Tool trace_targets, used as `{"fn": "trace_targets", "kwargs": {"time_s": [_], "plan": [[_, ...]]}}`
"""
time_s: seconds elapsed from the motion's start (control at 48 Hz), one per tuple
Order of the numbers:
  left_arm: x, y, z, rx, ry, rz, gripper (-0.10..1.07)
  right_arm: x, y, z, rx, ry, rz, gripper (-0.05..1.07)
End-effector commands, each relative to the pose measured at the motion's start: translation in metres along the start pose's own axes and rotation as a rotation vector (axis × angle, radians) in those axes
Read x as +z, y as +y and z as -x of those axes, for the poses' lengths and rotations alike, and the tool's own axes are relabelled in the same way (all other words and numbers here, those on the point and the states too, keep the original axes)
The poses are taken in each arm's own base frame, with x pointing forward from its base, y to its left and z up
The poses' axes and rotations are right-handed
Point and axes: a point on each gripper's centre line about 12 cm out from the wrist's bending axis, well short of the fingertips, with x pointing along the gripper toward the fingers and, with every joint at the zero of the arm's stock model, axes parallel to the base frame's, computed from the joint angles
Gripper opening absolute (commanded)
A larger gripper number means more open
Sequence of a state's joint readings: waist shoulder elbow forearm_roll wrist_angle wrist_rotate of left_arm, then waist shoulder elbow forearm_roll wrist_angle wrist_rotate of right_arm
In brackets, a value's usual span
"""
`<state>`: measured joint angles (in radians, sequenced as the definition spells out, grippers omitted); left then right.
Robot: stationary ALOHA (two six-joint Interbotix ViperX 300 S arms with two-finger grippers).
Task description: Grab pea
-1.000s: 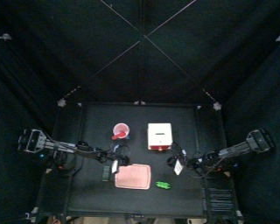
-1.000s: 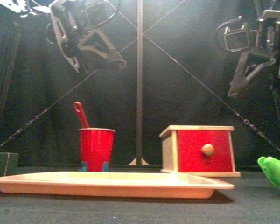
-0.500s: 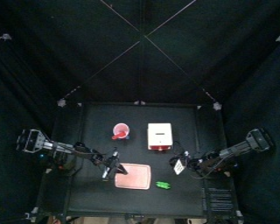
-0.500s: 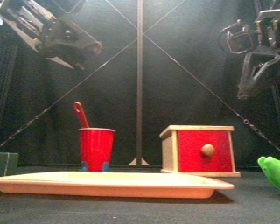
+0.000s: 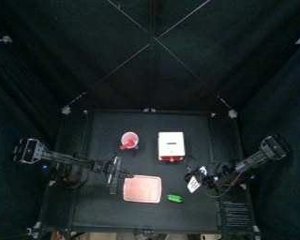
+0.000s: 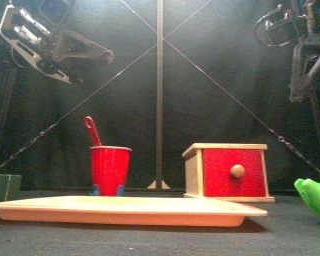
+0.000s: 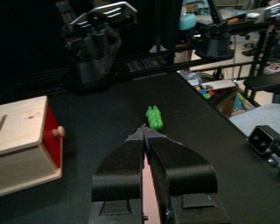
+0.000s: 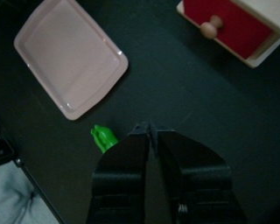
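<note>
Pea (image 5: pixel 174 198) lies loose on table, just beside tray (image 5: pixel 142 190), front-right. My right gripper (image 5: pixel 194 183) swung closer since a second ago, hovers near pea, jaws look narrow, empty. Left gripper (image 7: pixel 146 136) narrow too. Descent next, I judge.

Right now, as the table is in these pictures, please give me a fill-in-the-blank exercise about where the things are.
1. The spoon stands inside the red ____.
2. The pea lies on the black table, just beside the pink ____.
3. The wooden box has a red front with a round ____ on it.
4. No claw holds the pea; both arms hang ____ the table.

Missing words: cup; tray; knob; above
</note>
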<state>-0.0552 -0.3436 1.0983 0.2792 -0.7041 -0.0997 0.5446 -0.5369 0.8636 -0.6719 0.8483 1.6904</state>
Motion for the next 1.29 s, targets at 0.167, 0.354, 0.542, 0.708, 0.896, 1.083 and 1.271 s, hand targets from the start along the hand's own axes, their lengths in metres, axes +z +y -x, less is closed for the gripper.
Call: {"fn": "trace_targets", "kwargs": {"time_s": [0.167, 0.354, 0.542, 0.708, 0.896, 1.083, 1.271], "plan": [[0.006, -0.007, -0.002, -0.021, -0.027, -0.010, 0.43, -0.015, 0.018, 0.003, 0.050, 0.024, 0.079, 0.58], [0.005, -0.007, -0.003, -0.020, -0.021, -0.008, 0.43, -0.019, 0.021, -0.005, 0.049, 0.024, 0.109, 0.76], [0.003, -0.007, -0.002, -0.017, -0.016, -0.007, 0.43, -0.025, 0.026, -0.016, 0.059, 0.022, 0.161, 0.89], [0.004, -0.007, -0.002, -0.017, -0.018, -0.004, 0.43, -0.031, 0.033, -0.026, 0.081, 0.009, 0.234, 1.00], [0.002, -0.006, -0.002, -0.012, -0.014, 0.002, 0.43, -0.035, 0.037, -0.034, 0.076, 0.013, 0.262, 1.04], [0.002, -0.006, -0.002, -0.006, -0.014, 0.010, 0.43, -0.045, 0.045, -0.041, 0.150, 0.049, 0.283, 1.04], [0.001, -0.006, -0.002, -0.006, -0.010, 0.010, 0.43, -0.053, 0.046, -0.051, 0.156, 0.077, 0.299, 1.04]]}}
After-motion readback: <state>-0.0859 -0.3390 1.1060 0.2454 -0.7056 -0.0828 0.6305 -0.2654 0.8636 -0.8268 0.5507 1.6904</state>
